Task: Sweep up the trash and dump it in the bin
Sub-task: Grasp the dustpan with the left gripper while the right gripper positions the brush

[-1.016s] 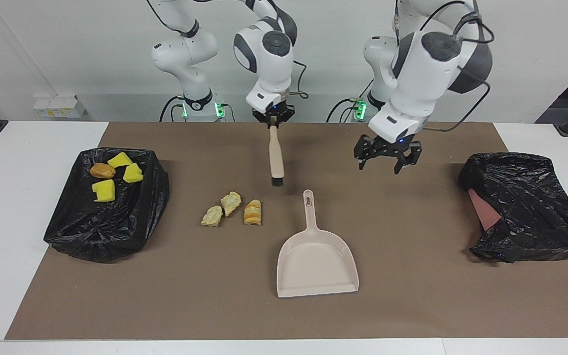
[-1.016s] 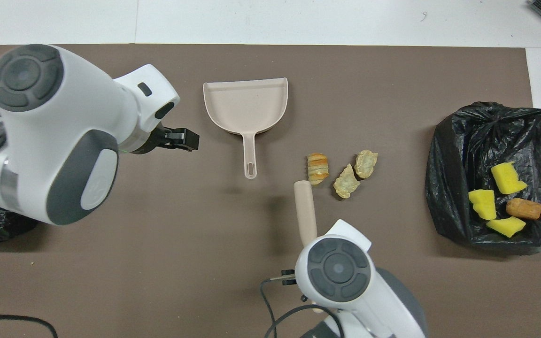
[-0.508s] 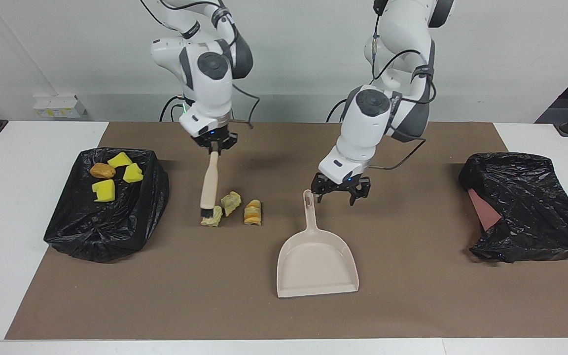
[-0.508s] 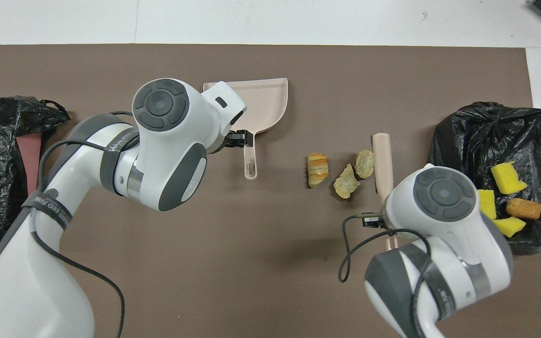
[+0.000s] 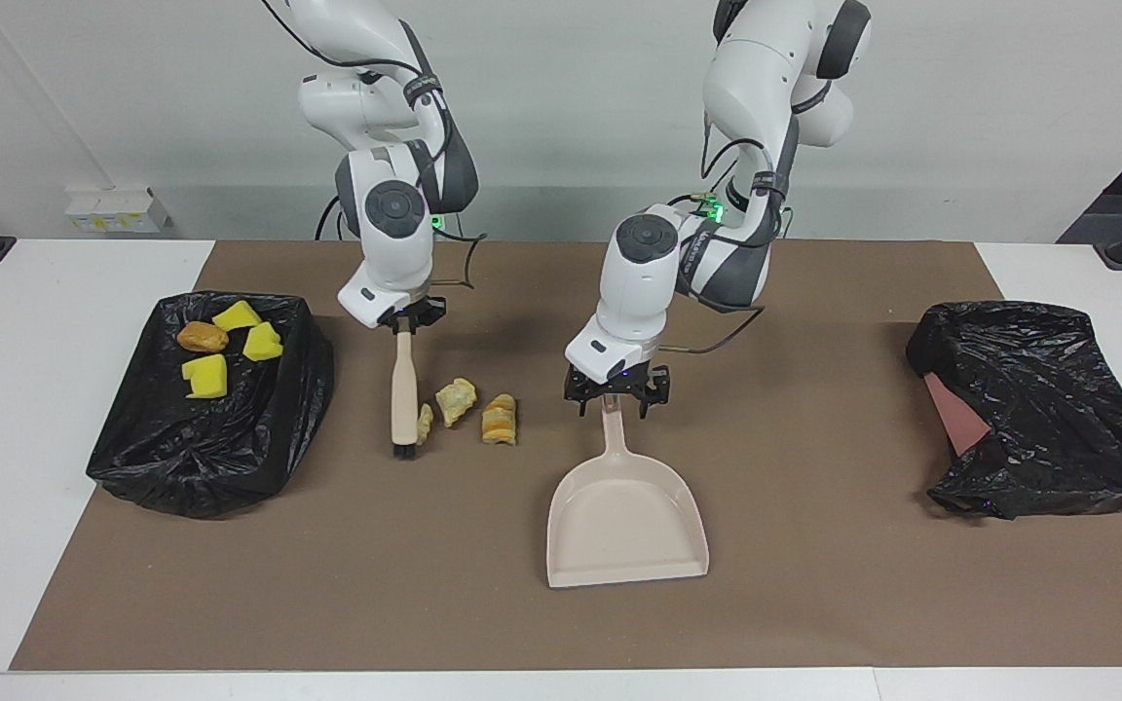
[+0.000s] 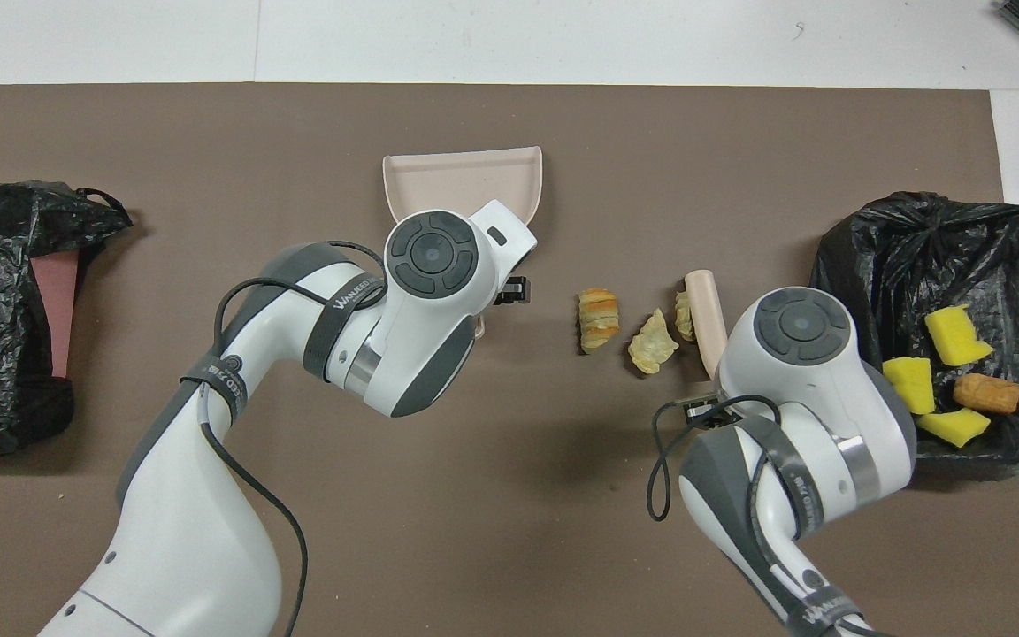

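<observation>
Bin [image 5: 220, 458] holding yellow chunks [image 5: 206, 376] and brown lump [image 5: 202, 337], right fingers [image 5: 405, 322] gripping brush [image 5: 404, 394], left fingers [image 5: 641, 401] spread over dustpan [image 5: 625, 521].

The only lettering that shows is on the dark bands around the two arms in the overhead view. On the left arm [image 6: 235, 389], the band near the wrist carries pale capitals that seem to begin "WANU", the rest too small to make out, and a second band lower on the same arm bears a short string that cannot be read. The right arm [image 6: 792, 478] has similar bands, also illegible.
</observation>
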Action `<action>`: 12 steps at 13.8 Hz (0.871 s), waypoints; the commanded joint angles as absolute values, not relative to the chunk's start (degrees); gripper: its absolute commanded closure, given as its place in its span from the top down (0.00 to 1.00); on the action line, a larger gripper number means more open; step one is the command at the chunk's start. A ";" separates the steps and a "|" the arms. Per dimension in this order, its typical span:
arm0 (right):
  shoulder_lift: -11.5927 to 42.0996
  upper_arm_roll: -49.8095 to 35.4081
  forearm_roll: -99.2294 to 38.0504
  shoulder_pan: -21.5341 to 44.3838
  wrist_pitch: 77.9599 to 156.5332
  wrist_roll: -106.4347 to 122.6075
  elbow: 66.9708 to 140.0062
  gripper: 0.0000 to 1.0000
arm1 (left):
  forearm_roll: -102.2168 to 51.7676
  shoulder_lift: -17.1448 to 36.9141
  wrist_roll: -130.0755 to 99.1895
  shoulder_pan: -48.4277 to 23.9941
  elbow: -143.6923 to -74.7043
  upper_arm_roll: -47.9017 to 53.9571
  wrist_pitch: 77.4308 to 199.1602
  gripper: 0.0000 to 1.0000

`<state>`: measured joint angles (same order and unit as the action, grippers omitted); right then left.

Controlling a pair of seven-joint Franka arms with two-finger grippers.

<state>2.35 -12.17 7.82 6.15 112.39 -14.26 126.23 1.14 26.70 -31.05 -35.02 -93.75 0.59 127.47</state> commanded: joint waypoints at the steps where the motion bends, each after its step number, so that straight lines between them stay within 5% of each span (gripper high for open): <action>1: 2.72 -12.48 3.28 8.44 112.42 -12.22 125.95 0.00 | 2.20 26.72 -32.17 -35.42 -93.43 -0.26 128.06 0.68; 2: 2.72 -12.48 2.90 8.61 111.80 -12.22 125.43 0.00 | 2.20 26.72 -32.17 -35.42 -93.43 -0.26 127.97 0.28; 3: 2.72 -12.39 2.81 8.79 111.36 -12.48 125.07 0.00 | 2.72 26.63 -31.04 -34.90 -93.95 -0.26 128.58 0.00; 8: -4.99 -12.04 2.72 4.75 103.02 -13.36 122.78 0.00 | 2.64 25.93 -29.80 -34.19 -94.13 -0.26 128.59 0.00; 12: -9.75 -12.13 3.17 3.34 101.34 -12.05 128.57 0.00 | 2.64 21.37 -16.04 -30.33 -94.22 -0.26 121.40 0.00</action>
